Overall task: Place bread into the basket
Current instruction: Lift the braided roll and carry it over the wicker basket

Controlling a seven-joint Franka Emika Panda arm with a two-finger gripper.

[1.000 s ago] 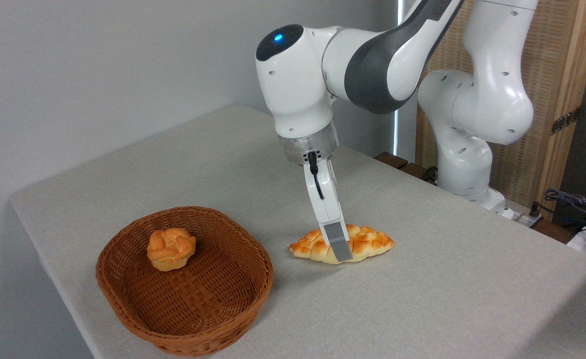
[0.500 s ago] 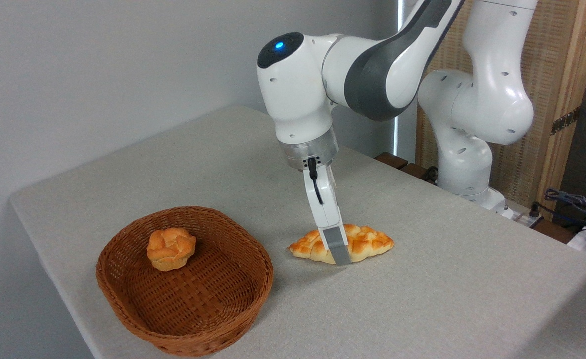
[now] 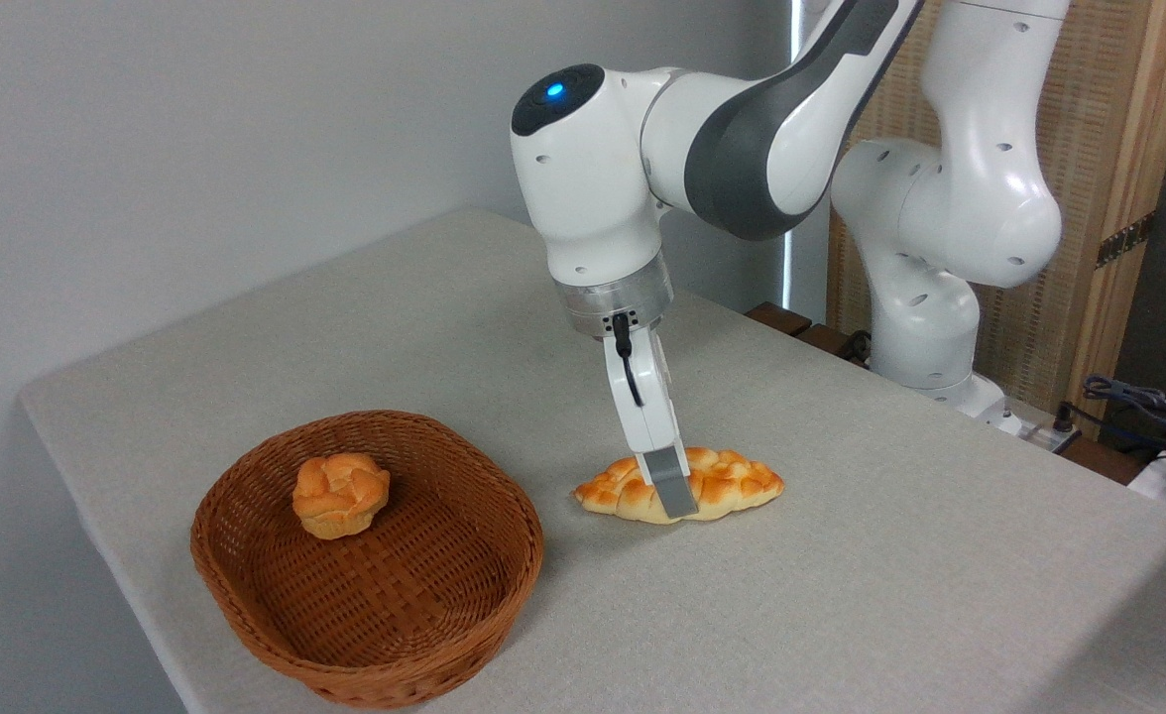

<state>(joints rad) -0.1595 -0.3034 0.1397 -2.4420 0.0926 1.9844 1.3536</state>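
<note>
At the left of the grey tabletop (image 3: 365, 327) sits the basket (image 3: 370, 650), a shallow oval of reddish-brown wicker. A small round bun (image 3: 340, 494) lies inside it toward the far left side; the rest of its floor is bare weave. Just to the right of the basket, on the cloth and clear of the rim, lies the bread (image 3: 732, 481), a long braided loaf with pointed ends, resting flat with its length running left to right. The hand (image 3: 675, 493) comes down over the loaf's middle, its near finger standing in front of the bread with the tip at the tabletop. The far finger is hidden behind the loaf, so whether the hand has closed on the bread cannot be told from here. The step in hand appears to be the grasp itself. Next, judging by the layout, the hand needs a firm pinch across the loaf's width, a lift high enough to clear the braided rim, and a carry leftward to the open floor beside the bun.
</note>
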